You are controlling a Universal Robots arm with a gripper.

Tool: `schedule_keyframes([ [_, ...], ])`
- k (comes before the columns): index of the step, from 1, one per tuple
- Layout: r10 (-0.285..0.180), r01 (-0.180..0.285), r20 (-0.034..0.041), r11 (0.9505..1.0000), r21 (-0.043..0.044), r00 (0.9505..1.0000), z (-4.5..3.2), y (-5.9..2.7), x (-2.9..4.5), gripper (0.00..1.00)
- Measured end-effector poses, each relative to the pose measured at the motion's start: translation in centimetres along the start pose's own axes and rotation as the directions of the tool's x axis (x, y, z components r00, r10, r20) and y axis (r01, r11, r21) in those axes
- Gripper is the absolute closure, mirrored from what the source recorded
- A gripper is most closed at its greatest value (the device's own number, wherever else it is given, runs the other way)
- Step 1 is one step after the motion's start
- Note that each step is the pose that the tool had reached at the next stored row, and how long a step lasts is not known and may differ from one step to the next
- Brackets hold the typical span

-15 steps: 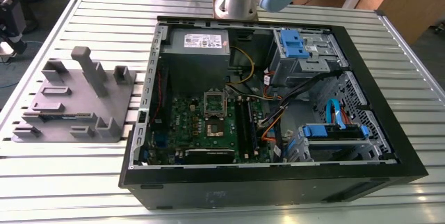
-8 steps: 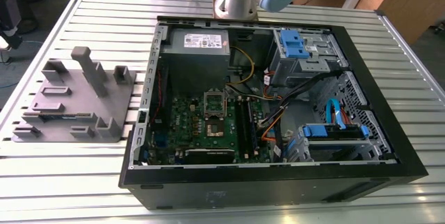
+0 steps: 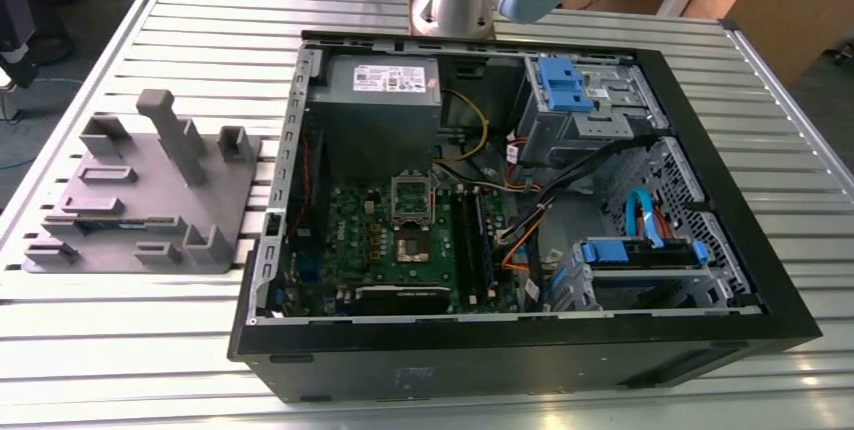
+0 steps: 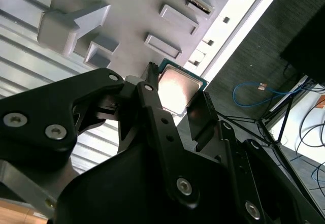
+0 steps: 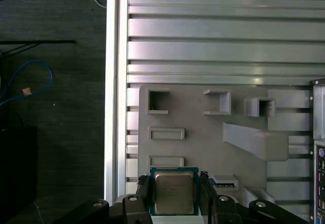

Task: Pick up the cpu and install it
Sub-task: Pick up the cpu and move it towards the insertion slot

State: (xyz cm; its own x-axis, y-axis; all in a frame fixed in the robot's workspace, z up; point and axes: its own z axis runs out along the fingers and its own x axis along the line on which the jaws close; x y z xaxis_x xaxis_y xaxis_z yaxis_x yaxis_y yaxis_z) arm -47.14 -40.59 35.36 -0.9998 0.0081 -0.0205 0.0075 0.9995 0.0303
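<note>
One cpu [image 5: 175, 192], silver top, green rim: clamped between the two fingers [image 5: 143, 192] of the pincer [image 5: 174, 182], which press its opposite edges in both wrist views. One grey tray [image 5: 203, 137] with upright blocks: below the pincer, well apart from the cpu. One open computer case [image 3: 534, 360]: beside the tray on the slatted table [image 3: 200, 350].
</note>
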Motion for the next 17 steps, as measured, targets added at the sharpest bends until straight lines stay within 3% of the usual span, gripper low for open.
schedule_keyframes([
  [17,0.000,0.000,0.0001,1.0000,-0.0001,1.0000,-0.81,0.02,-0.02,0.53],
])
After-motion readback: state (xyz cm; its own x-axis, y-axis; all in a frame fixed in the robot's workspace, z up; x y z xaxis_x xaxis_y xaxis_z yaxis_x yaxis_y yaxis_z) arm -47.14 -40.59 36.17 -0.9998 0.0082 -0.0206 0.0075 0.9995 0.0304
